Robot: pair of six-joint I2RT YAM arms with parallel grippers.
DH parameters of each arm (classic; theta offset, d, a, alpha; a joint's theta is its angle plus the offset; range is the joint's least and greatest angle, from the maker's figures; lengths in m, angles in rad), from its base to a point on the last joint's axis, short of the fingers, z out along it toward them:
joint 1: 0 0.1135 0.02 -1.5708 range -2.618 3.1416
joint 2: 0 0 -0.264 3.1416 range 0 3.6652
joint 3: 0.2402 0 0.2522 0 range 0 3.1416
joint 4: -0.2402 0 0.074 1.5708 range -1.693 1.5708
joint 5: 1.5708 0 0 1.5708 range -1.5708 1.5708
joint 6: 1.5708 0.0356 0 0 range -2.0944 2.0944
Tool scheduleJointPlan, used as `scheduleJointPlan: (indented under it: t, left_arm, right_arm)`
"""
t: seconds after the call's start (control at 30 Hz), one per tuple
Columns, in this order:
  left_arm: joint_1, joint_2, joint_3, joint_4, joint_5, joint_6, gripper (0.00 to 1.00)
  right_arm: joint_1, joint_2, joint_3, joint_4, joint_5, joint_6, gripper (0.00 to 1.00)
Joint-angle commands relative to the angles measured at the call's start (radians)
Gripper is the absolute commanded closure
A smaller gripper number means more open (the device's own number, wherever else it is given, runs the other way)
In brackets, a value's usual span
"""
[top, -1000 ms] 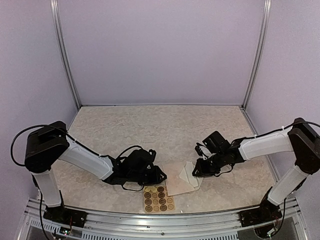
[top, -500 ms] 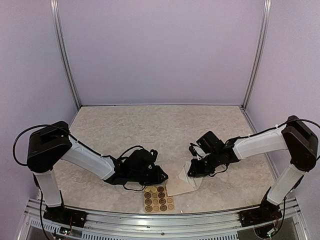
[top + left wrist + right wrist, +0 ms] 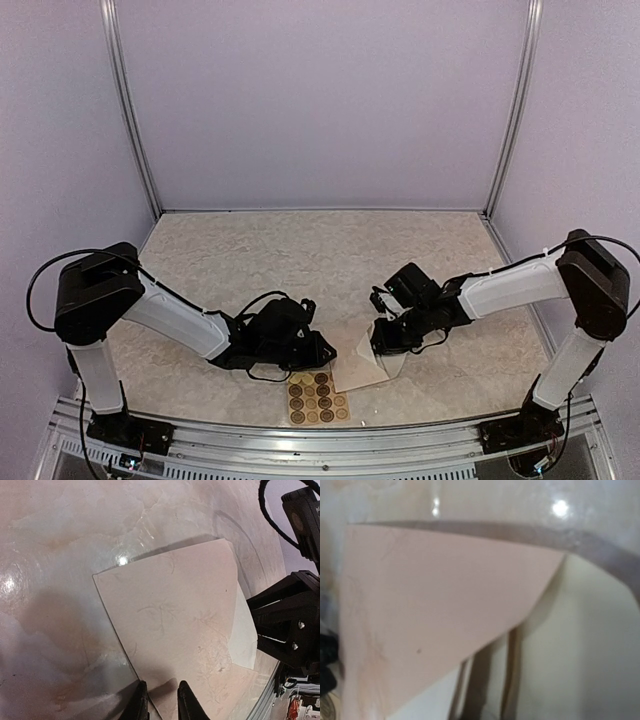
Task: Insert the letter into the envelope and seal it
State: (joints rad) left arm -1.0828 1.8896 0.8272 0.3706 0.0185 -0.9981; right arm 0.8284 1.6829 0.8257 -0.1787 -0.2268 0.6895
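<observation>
Two arms reach low over the desk (image 3: 300,260), their claws facing each other across the envelope (image 3: 362,368). It lies flat near the desk's near edge, a little right of the middle, just beside a tan sheet of round brown stickers (image 3: 318,397). The left gripper (image 3: 322,352) sits at the envelope's left edge, its fingers (image 3: 141,706) a narrow gap apart with the paper's edge running between them. The right gripper (image 3: 378,342) is over the flap end. In its wrist view the envelope's tan body fills the left and middle, with whiter paper behind it. Its fingers are blurred, so I cannot tell whether they pinch the flap.
</observation>
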Motion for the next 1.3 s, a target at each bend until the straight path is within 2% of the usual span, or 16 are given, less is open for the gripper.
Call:
scheduleJointPlan:
  t: [0.0,0.23,0.43,0.57,0.97,1.27]
  left_arm:
    - [-0.005,0.007,0.001,-0.055,-0.015,0.01,0.81]
    - [-0.006,-0.039,-0.012,-0.079,-0.052,0.019,0.8]
    - [-0.017,-0.06,-0.01,-0.085,-0.063,0.017,0.78]
    - [-0.017,-0.049,-0.01,-0.085,-0.057,0.015,0.74]
    - [-0.02,-0.022,-0.01,-0.071,-0.047,0.008,0.74]
    - [-0.022,-0.006,-0.014,-0.057,-0.039,0.001,0.75]
  right_arm:
    - [0.015,-0.037,0.011,-0.048,0.047,0.016,0.81]
    - [-0.016,-0.144,-0.023,-0.115,0.101,0.018,0.6]
    - [-0.019,-0.175,-0.042,-0.08,0.058,0.025,0.48]
    - [-0.012,-0.14,-0.041,-0.051,0.033,0.027,0.48]
    - [0.029,-0.037,0.003,-0.02,0.014,0.027,0.44]
    - [0.052,-0.001,0.029,-0.015,0.004,0.03,0.5]
